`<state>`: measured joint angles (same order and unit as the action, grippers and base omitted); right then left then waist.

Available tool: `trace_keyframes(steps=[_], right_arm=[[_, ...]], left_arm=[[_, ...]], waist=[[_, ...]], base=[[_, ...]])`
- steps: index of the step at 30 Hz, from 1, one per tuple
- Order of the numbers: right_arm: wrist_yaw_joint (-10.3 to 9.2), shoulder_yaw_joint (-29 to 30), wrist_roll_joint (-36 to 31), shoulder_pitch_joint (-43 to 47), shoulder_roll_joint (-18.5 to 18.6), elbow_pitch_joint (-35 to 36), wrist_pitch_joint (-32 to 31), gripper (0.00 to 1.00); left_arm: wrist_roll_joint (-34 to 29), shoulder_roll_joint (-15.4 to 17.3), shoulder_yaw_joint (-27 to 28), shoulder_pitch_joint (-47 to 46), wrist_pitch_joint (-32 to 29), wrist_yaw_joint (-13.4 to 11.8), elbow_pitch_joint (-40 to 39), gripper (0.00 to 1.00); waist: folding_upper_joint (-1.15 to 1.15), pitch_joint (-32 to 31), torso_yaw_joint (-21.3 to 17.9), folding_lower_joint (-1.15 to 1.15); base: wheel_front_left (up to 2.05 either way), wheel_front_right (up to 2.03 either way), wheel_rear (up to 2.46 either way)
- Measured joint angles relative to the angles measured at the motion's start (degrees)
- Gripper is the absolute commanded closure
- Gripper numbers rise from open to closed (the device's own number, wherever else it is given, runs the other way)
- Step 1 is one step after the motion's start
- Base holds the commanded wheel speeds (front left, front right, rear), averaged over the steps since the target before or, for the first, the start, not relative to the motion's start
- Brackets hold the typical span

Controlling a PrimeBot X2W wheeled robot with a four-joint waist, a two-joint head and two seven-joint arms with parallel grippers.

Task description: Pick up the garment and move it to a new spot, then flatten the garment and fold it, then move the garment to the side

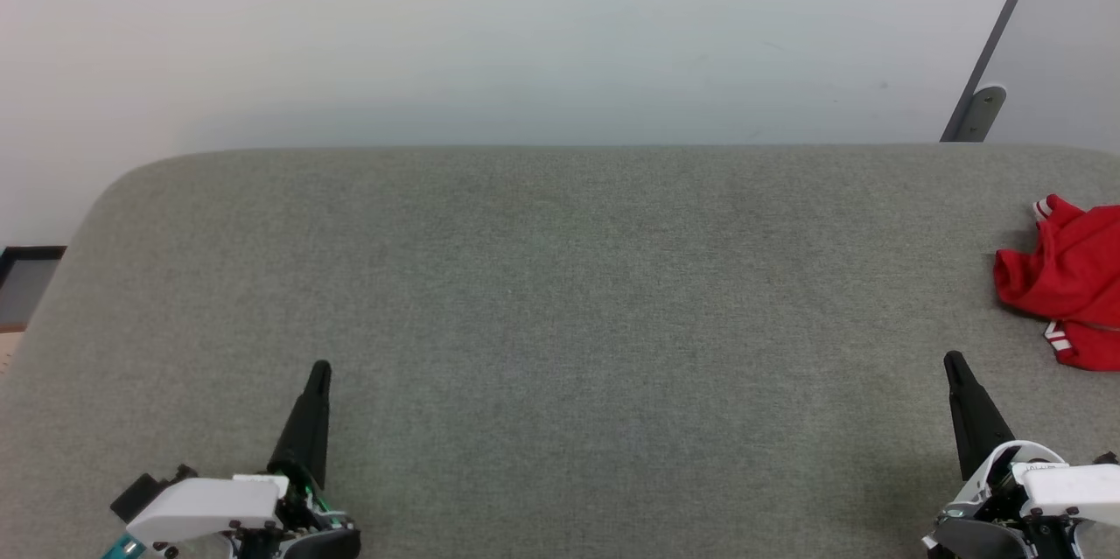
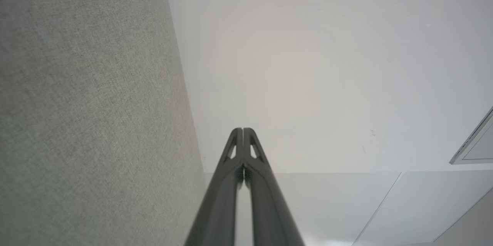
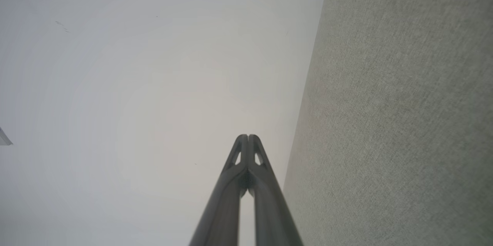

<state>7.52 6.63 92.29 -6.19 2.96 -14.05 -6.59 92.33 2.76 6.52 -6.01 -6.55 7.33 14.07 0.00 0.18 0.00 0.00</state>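
The garment (image 1: 1069, 279) is a crumpled red shirt with white-and-red striped trim, lying at the far right edge of the grey fabric surface (image 1: 560, 296) and partly cut off by the head view's border. My left gripper (image 1: 320, 366) rests at the lower left, shut and holding nothing; in the left wrist view its fingertips (image 2: 243, 130) press together. My right gripper (image 1: 952, 358) sits at the lower right, below and left of the garment and apart from it, also shut and holding nothing, with its tips (image 3: 248, 136) together in the right wrist view.
A pale wall (image 1: 525, 34) rises behind the grey surface. A grey slanted bar with a bracket (image 1: 980, 113) stands at the upper right. The surface's rounded left corner (image 1: 114, 183) drops off toward the floor (image 1: 26, 288).
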Motion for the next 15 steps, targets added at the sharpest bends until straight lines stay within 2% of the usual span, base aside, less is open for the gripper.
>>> trace_keyframes(steps=[15], right_arm=[[0.00, 0.0, 0.0, 0.0, 0.0, 0.0, 0.0, 1.00]], left_arm=[[0.0, 0.0, 0.0, 0.0, 0.0, 0.0, 0.0, 1.00]], waist=[[0.00, 0.0, 0.0, 0.00]], base=[[0.00, 0.00, 0.00]])
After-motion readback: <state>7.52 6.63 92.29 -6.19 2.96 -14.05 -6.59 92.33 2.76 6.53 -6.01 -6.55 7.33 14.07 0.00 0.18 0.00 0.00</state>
